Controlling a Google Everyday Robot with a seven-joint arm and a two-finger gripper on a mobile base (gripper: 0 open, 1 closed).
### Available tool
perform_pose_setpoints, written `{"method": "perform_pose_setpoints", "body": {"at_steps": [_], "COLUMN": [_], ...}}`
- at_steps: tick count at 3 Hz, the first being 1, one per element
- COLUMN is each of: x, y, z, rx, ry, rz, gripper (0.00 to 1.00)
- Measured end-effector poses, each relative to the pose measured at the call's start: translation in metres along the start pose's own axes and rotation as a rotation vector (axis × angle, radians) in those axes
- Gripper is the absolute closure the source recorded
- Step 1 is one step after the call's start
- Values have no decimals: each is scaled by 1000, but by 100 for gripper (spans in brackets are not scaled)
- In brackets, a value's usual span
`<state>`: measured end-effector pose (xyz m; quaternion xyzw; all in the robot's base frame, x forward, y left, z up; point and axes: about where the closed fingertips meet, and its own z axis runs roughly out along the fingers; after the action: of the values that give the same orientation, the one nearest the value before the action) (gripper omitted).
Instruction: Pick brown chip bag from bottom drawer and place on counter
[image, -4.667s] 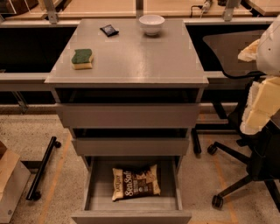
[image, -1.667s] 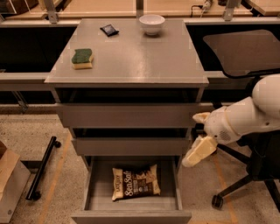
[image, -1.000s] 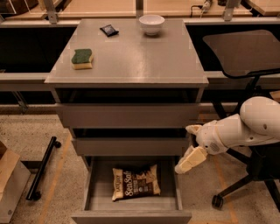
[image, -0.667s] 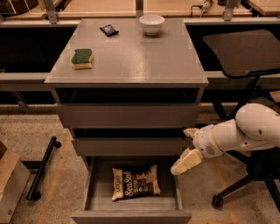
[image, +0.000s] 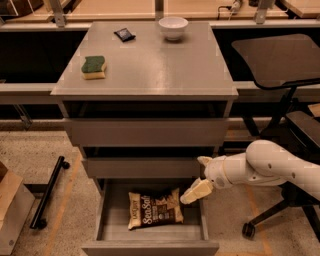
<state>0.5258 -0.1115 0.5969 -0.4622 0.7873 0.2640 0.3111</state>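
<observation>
The brown chip bag (image: 154, 210) lies flat in the open bottom drawer (image: 150, 245), white "Sea Salt" lettering facing up. The drawer is pulled out at the foot of the grey cabinet. My gripper (image: 193, 180) reaches in from the right on a white arm and is open and empty. It hangs just above the drawer's right side. Its lower cream finger (image: 196, 191) points down-left, its tip close to the bag's upper right corner. The counter (image: 150, 65) is the cabinet's grey top, well above the gripper.
On the counter stand a green-and-yellow sponge (image: 94, 67), a small black packet (image: 124, 34) and a white bowl (image: 173, 26). The two upper drawers (image: 145, 132) stand slightly out. An office chair (image: 285, 85) is at the right, a black bar (image: 47, 192) on the floor at the left.
My arm has come in from the right and moved down and left, from beside the chair to the open bottom drawer next to the bag. The bag has not moved.
</observation>
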Motion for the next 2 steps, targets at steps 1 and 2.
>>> {"method": "perform_pose_setpoints", "body": {"at_steps": [1,2], "x": [27,27], "y": [-9,-9], "z": [52,52], "rx": [-7,-7], "ry": [-19,-19], "rz": [21,21], "gripper": [0,0]}}
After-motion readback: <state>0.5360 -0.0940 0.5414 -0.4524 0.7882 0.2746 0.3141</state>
